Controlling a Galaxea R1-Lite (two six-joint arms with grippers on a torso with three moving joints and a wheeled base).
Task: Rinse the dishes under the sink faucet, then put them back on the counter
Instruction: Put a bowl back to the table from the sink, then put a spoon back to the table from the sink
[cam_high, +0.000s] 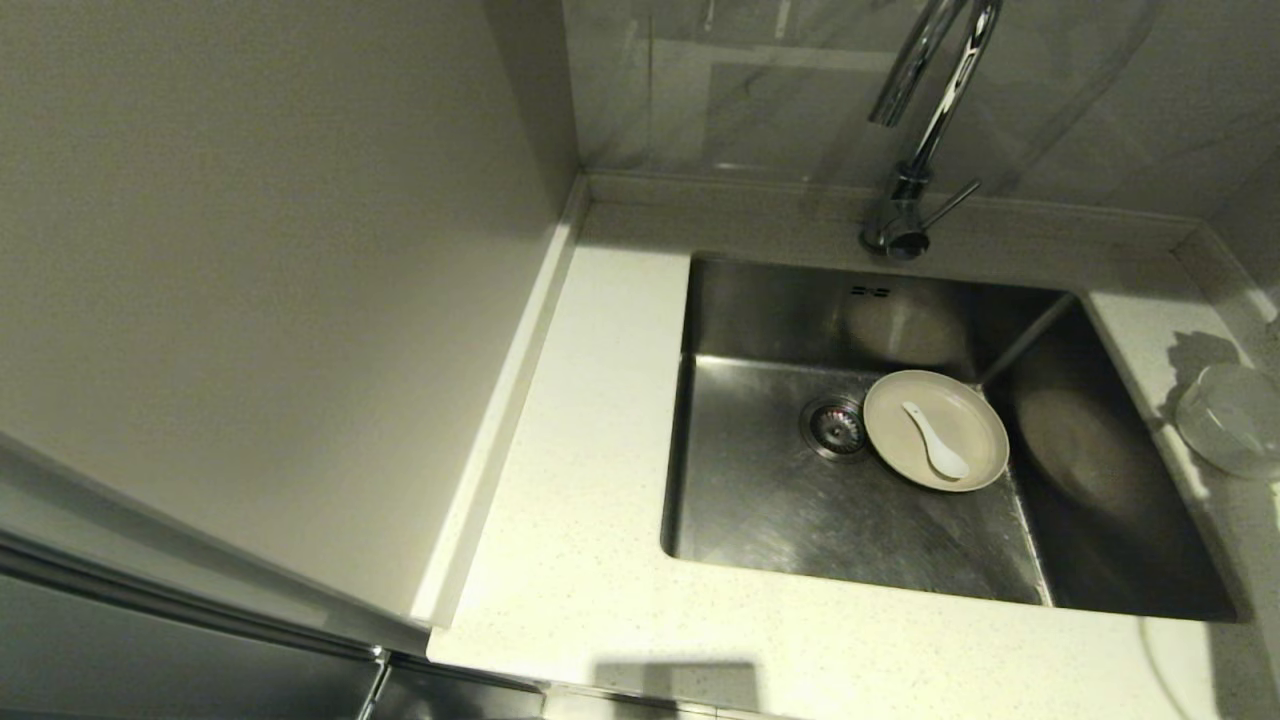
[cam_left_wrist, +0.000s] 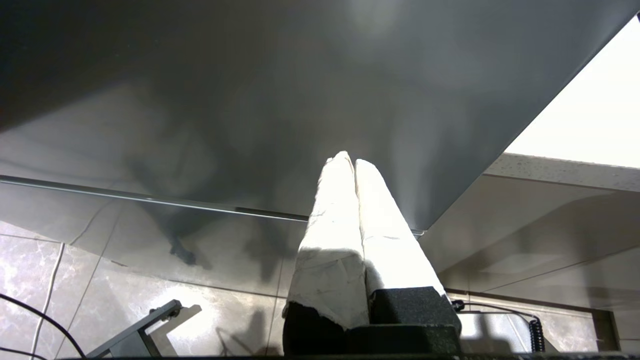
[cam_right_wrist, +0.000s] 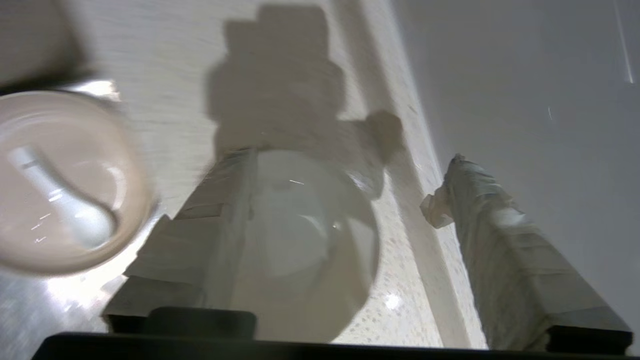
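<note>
The cream-white plate lies on the sink floor beside the drain, with the white spoon on it. Both also show in the right wrist view, plate and spoon. The small white bowl rests on the counter right of the sink. My right gripper is open, its fingers on either side of the bowl; one finger lies close against it and the other stands well clear. My left gripper is shut and empty, parked low by the cabinet front.
The chrome faucet rises behind the sink, spout over the basin, side lever sticking out. The drain strainer sits left of the plate. A wall panel borders the counter on the left; a raised edge runs along the back.
</note>
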